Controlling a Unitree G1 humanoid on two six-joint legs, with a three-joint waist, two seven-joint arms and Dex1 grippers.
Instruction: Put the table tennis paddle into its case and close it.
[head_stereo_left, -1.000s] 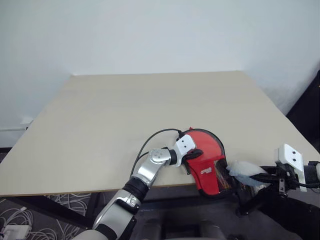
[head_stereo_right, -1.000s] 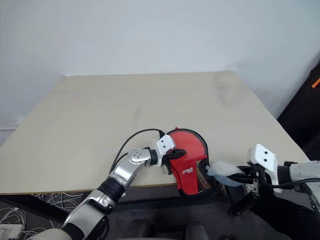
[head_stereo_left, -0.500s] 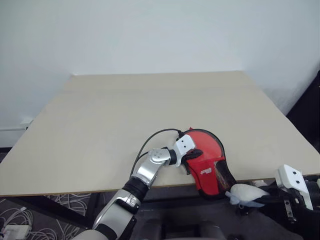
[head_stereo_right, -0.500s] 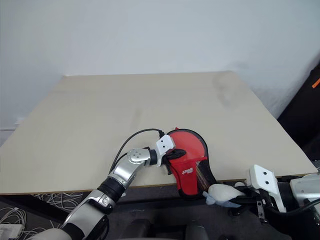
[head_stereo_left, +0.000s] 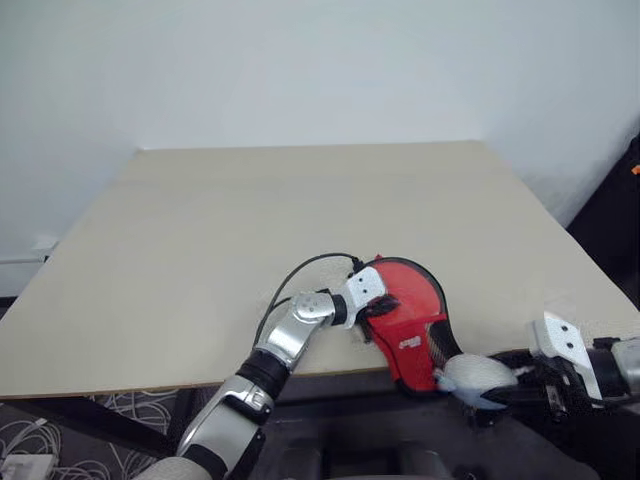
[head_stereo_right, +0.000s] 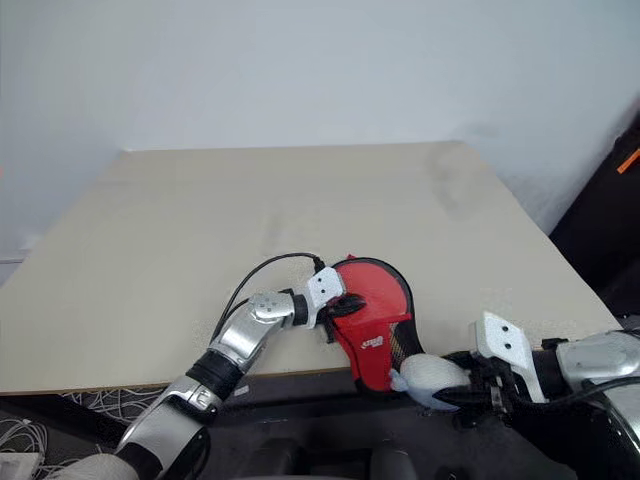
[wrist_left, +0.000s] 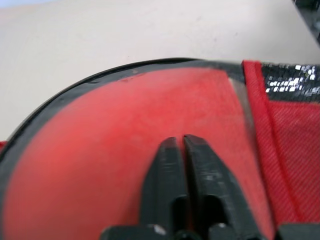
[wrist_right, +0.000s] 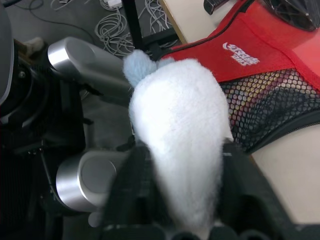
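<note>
Case (head_stereo_left: 408, 325) lies at the table's (head_stereo_left: 250, 230) near edge, round end toward the far side, narrow mesh end overhanging toward me. My left gripper (wrist_left: 181, 145) rests nearly closed on its red panel; my right gripper (wrist_right: 181, 200) is opening around a white fluffy lump (wrist_right: 182, 150).

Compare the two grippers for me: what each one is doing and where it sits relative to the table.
The left gripper rests on the red face of the case, its fingers pressed almost together; the right gripper is opening around a white fuzzy lump. The left gripper is over the table; the right gripper hangs just off the table's near edge, by the case's mesh end. Both have black fingers.
</note>
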